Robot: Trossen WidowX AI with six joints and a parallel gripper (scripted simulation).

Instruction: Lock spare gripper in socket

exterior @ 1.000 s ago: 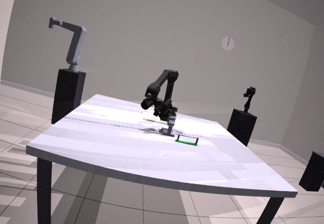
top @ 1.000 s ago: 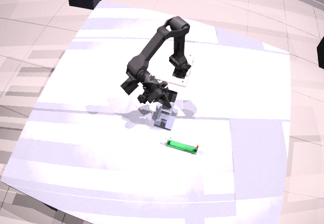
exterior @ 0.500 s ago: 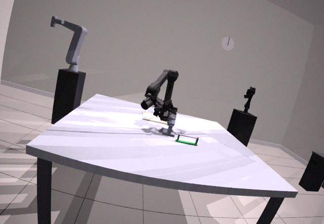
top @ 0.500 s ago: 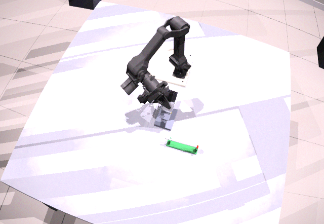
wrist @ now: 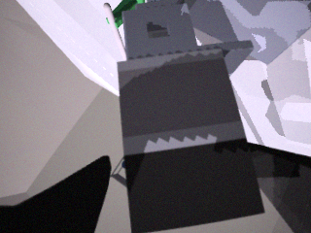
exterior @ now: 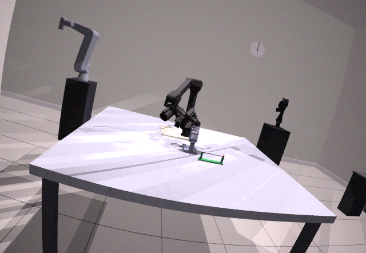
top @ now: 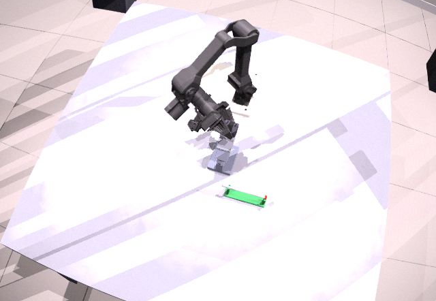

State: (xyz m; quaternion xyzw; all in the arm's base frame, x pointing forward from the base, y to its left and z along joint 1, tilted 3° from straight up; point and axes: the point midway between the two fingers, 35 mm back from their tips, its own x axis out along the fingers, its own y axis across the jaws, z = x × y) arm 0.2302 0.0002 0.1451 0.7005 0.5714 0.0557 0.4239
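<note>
The grey mount (top: 229,167) (exterior: 186,149) stands in front of the arm. Its light grey socket (wrist: 138,36) has a square hole, with no pin visible in it. The dark block of the spare gripper (wrist: 180,102) sits against the socket; its spigot is hidden, so how deep it sits cannot be told. My gripper (top: 231,131) (exterior: 191,127) (wrist: 174,154) is open around the block, its black fingers on either side; contact is unclear. The lock pin with a red head (top: 265,197) (exterior: 223,155) lies across the green rack (top: 244,197) (exterior: 210,160) (wrist: 126,14).
The arm's pale base plate (top: 241,111) (exterior: 170,131) lies behind the mount. The rack stands close to the mount, on the side away from the arm's base. The white table (top: 105,192) (exterior: 118,173) is crossed by shadows. Pedestals stand off the table.
</note>
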